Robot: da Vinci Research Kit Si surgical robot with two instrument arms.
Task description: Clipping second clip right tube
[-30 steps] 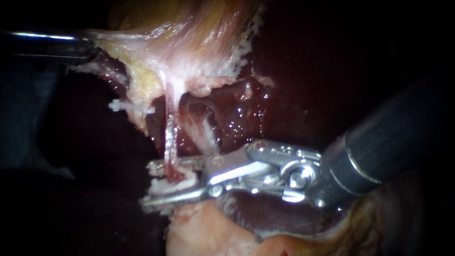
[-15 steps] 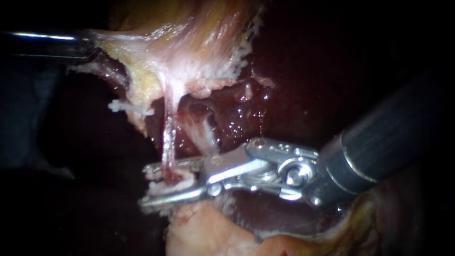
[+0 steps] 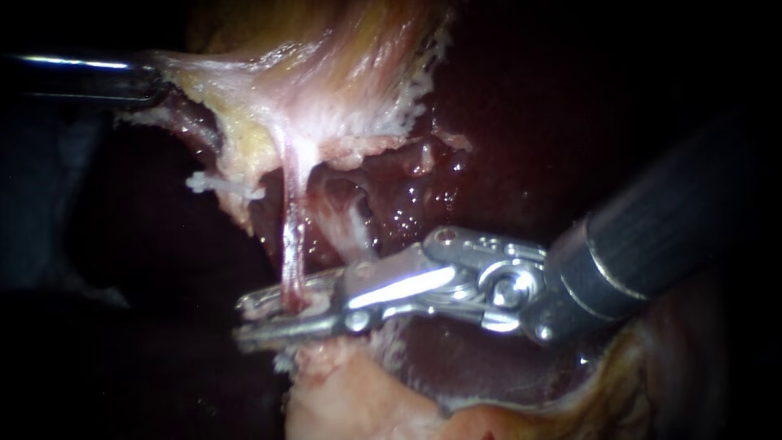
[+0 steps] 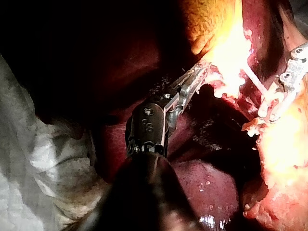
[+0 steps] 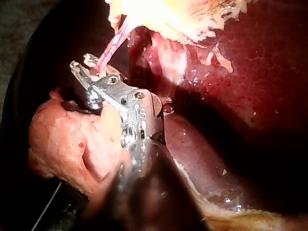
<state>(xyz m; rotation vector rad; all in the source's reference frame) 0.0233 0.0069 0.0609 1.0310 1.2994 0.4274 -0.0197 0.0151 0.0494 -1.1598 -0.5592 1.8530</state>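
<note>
The tube (image 3: 292,244) is a thin pink cord, taut from the pale tissue (image 3: 309,90) down to the right instrument (image 3: 241,323), with the dark liver (image 3: 489,122) behind. That instrument's jaws lie across the tube's lower end, partly closed around it with a clear gap still between them. Pale stuff in the gap looks like the clip (image 3: 303,314), though I cannot make it out fully. The left instrument (image 4: 199,73) has its jaws clamped on the edge of the pale tissue and holds it up and away, which seems to be what puts the tube in tension. A placed clip (image 3: 224,185) sits higher, at the tissue's edge beside the tube, well apart from the jaws. A paler strand (image 3: 352,228) runs just beside the tube toward the jaws' hinge, and I cannot tell which of the two counts as the right one. I judge the tube soft, wet, slippery and light, easily torn if dragged sideways. It wants taking square across, on a bare stretch clear of the placed clip, with no tugging during the squeeze.
</note>
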